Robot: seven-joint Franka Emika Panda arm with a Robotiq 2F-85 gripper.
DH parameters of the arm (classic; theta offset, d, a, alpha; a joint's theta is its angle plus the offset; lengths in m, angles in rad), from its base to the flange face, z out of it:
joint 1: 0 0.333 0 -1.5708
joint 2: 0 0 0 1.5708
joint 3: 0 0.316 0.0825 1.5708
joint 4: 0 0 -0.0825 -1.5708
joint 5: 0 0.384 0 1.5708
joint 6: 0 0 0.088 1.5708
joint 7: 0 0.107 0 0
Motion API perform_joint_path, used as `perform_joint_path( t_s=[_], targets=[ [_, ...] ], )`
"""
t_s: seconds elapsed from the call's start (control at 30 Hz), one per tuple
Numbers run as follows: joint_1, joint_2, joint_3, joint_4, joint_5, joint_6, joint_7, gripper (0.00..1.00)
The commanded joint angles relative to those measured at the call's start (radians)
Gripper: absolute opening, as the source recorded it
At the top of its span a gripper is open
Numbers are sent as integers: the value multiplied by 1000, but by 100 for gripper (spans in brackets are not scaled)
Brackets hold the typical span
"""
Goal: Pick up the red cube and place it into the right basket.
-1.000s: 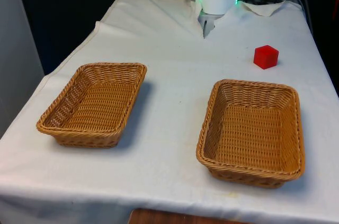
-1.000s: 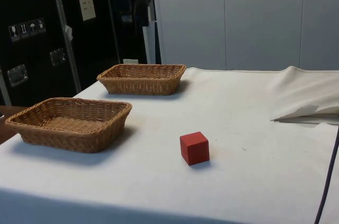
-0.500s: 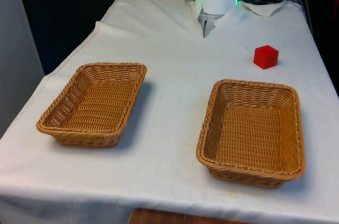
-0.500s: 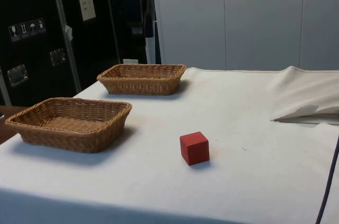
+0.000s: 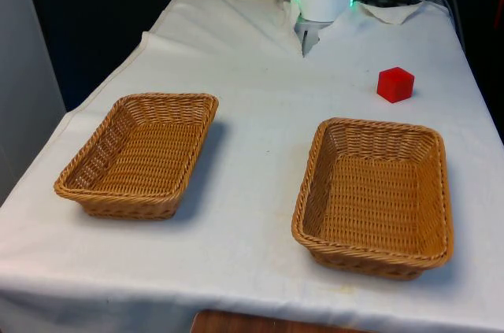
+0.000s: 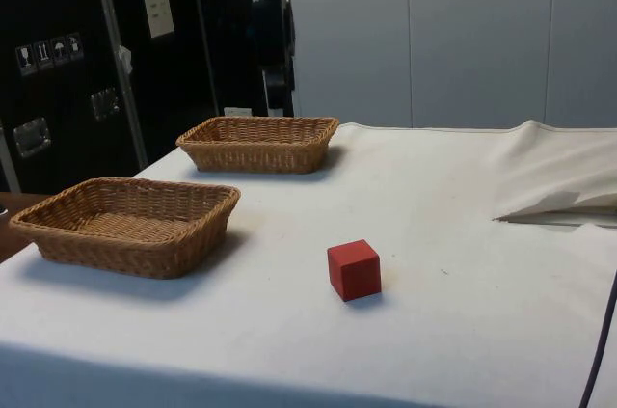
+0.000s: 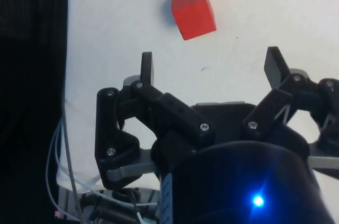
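The red cube (image 7: 193, 11) looks light and rigid to us. With the gripper (image 7: 209, 68) jaws spread wide, we'd clamp two opposite flat faces.

On the white cloth I count two wicker baskets: one (image 5: 138, 153) at the left of the front view, the other (image 5: 375, 195) at lower right. There is one red cube (image 5: 394, 84), at the upper right of that view. One gripper (image 7: 209, 65) shows in the wrist view, with two black fingers (image 7: 146, 68) spread wide apart.
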Motion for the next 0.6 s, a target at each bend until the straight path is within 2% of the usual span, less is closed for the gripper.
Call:
perform_joint_path(
  t_s=[0.0, 0.03, 0.27, 0.3, 0.33, 0.47, 0.53, 0.57],
  targets=[
    [0, 0, 0, 0, 0, 0, 0, 100],
    [4, -1, 3, -15, 10, 23, -9, 100],
    [5, 19, 26, -81, 33, 115, -51, 100],
    [0, 15, 24, -71, 22, 92, -42, 100],
    [5, 22, 29, -87, 35, 126, -55, 100],
    [5, 38, 43, -116, 48, 177, -79, 100],
    [5, 46, 49, -127, 53, 198, -88, 100],
    [0, 43, 48, -119, 40, 178, -79, 100]
  ],
)
